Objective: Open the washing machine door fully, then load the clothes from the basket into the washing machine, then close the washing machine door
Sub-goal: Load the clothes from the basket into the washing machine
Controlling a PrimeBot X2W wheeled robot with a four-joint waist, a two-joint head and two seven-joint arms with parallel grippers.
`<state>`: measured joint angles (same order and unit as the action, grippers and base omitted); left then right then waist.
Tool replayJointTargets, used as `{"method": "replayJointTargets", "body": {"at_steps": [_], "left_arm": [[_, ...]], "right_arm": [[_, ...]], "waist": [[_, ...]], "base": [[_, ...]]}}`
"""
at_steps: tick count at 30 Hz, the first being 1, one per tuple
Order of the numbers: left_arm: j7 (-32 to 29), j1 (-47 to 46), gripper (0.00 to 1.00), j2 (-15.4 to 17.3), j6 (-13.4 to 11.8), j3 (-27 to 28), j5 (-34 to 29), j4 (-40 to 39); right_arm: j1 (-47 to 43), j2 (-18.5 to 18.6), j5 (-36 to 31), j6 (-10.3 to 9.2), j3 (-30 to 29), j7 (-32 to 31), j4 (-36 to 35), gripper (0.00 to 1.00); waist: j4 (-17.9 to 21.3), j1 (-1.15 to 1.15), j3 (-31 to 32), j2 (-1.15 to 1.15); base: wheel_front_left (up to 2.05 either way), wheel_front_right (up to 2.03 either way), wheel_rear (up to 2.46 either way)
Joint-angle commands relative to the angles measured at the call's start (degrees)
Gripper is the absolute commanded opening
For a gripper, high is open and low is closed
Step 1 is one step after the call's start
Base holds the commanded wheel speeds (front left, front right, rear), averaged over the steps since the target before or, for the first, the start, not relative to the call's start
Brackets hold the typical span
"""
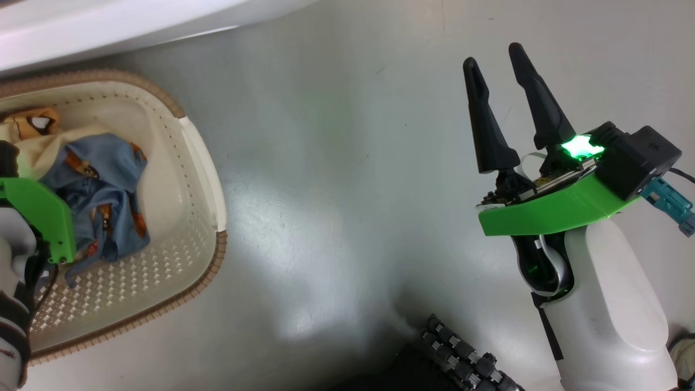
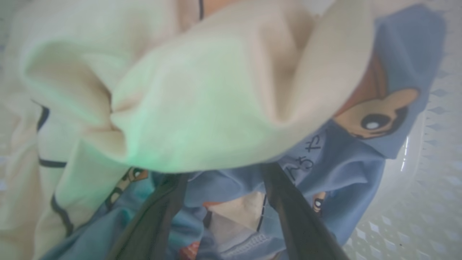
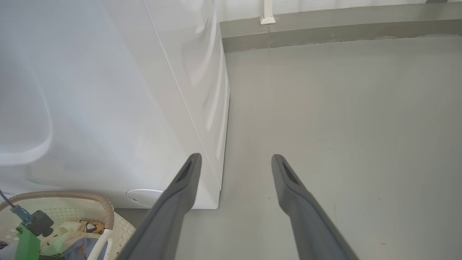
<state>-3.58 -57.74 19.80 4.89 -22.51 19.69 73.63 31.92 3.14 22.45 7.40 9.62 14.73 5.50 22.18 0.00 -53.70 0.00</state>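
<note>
The cream basket [image 1: 209,179] with a brown rim sits on the floor at the left, and it also shows in the right wrist view [image 3: 108,213]. In it lie the clothes [image 1: 103,184], blue printed fabric beside a cream cloth [image 2: 202,108]. My left gripper [image 2: 223,173] is open, its fingers [image 2: 288,213] pushed into the pile with blue fabric between them and their tips under the cream cloth. Its green wrist mount [image 1: 38,212] hangs over the basket. My right gripper [image 1: 493,56] is open and holds nothing above the bare floor [image 3: 236,159]. The washing machine [image 3: 119,108] stands behind the basket. Its door is out of view.
The machine's white edge [image 1: 108,27] runs along the top left. Grey floor [image 1: 336,190] spreads between the basket and my right arm. A dark ribbed part of my base [image 1: 461,364] is at the bottom. A wall skirting [image 3: 325,32] lies beyond the machine.
</note>
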Motion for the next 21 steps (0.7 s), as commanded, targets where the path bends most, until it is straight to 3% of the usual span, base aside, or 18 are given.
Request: {"method": "replayJointTargets", "body": {"at_steps": [1, 4, 5, 6, 7, 21], "left_arm": [[-0.88, 0.78, 1.00, 2.02, 0.35, 1.03, 0.58, 0.02], [0.91, 0.47, 1.00, 2.56, 0.40, 0.98, 0.73, 0.01], [1.07, 0.45, 0.94, 2.64, 0.45, 0.89, 0.76, 0.03], [1.16, 0.43, 0.32, 2.65, 0.49, 0.87, 0.87, 0.04], [1.36, 0.39, 0.00, 2.72, 0.57, 0.84, 0.96, 0.06], [7.13, 1.65, 0.00, 0.83, 1.87, 0.33, 2.78, 0.12]], "right_arm": [[-2.14, -0.25, 1.01, 0.09, 0.96, 0.27, -1.20, 1.00], [-2.17, -0.25, 0.89, 0.09, 0.84, 0.27, -1.10, 1.00], [-2.17, -0.25, 0.82, 0.09, 0.79, 0.27, -1.05, 1.00], [-2.16, -0.25, 0.74, 0.09, 0.74, 0.27, -0.99, 1.00], [-2.14, -0.25, 0.65, 0.09, 0.71, 0.27, -0.95, 1.00], [-1.87, -0.26, -0.27, 0.09, 0.87, 0.27, -0.17, 1.00]], "waist": [[0.01, 0.00, 0.07, 0.00], [-0.09, 0.00, 0.11, 0.00], [-0.15, 0.00, 0.13, 0.00], [-0.22, 0.00, 0.13, 0.00], [-0.33, 0.00, 0.13, 0.00], [-2.67, 0.00, 3.59, 0.00]], "base": [[0.00, 0.00, 0.00], [0.00, 0.00, 0.00], [0.00, 0.00, 0.00], [0.00, 0.00, 0.00], [0.00, 0.00, 0.00], [0.00, 0.00, 0.00]]}}
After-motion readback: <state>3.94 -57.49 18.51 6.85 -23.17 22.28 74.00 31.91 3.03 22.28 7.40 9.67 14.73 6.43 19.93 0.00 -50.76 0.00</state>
